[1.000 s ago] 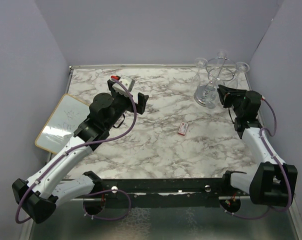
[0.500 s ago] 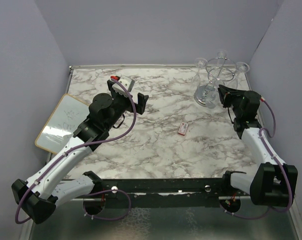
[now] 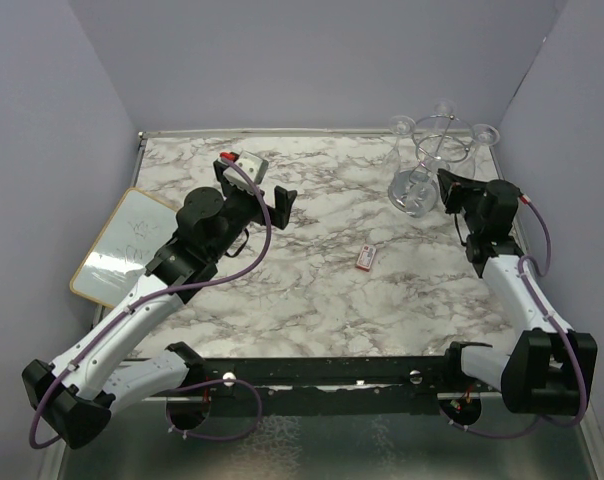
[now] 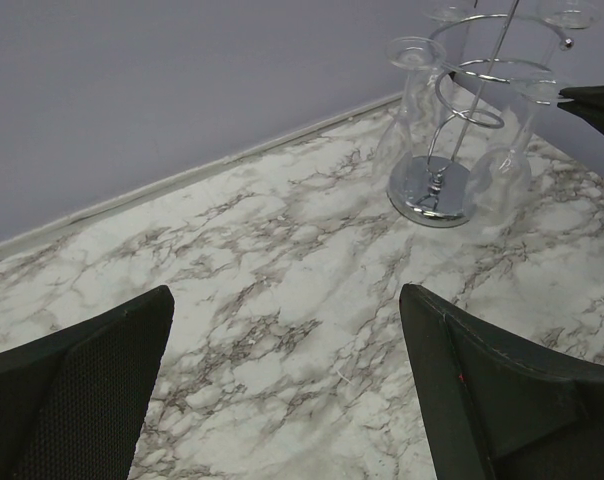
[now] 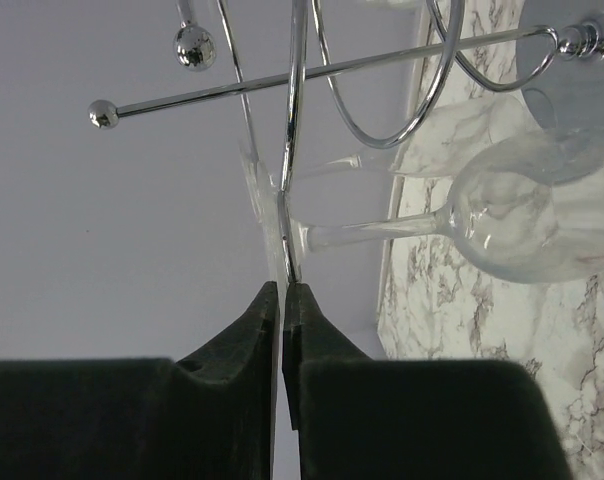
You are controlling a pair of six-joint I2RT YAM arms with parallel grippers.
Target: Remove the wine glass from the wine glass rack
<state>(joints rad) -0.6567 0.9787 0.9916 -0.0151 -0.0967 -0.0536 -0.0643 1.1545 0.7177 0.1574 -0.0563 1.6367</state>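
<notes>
The wine glass rack [image 3: 437, 140] stands at the table's far right corner, a silver wire stand with a round shiny base [image 4: 437, 190]. Clear glasses hang from it upside down. In the right wrist view one wine glass [image 5: 532, 225] lies across the frame, its stem [image 5: 382, 232] leading to its thin foot [image 5: 267, 200]. My right gripper [image 5: 282, 290] is shut on the rim of that foot, right beside a rack wire [image 5: 297, 100]. My left gripper [image 4: 287, 292] hangs open over bare marble left of the rack, holding nothing.
A small whiteboard [image 3: 127, 245] lies at the table's left edge. A small red-and-white item [image 3: 365, 258] rests on the marble near the middle right. Purple walls close in the back and both sides, and the rack stands close to the right wall.
My right gripper's jaws have closed onto the foot of the wine glass. The left arm has hardly moved.
</notes>
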